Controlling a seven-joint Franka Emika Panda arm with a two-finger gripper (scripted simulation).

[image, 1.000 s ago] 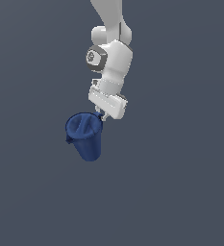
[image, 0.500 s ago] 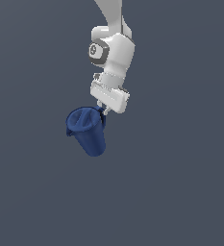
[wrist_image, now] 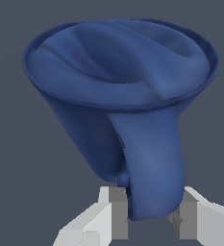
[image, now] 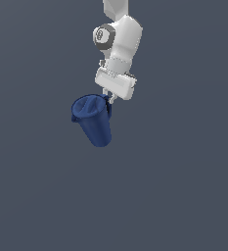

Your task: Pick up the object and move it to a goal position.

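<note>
exterior view: dark blue cup (image: 92,119) hangs in mid-air against plain dark grey background (image: 184,186), nothing under it in contact. wide round rim on top, body tapers down to narrow base, tilted so base points toward the exterior view's right. small spout nub on rim at the exterior view's left. rim edge on the exterior view's right meets the gripper (image: 107,99), just under the white hand block. white arm (image: 119,41) comes down from the top edge, leaning a bit.

wrist view: cup (wrist_image: 118,96) fills most of frame, rim tilted toward the camera, broad handle tab running down to the gripper (wrist_image: 149,214). grey pads (wrist_image: 117,211) sit on either side of the handle tab, touching it, so gripper is clamped on the cup's handle. light grey fingers visible behind pads.
</note>
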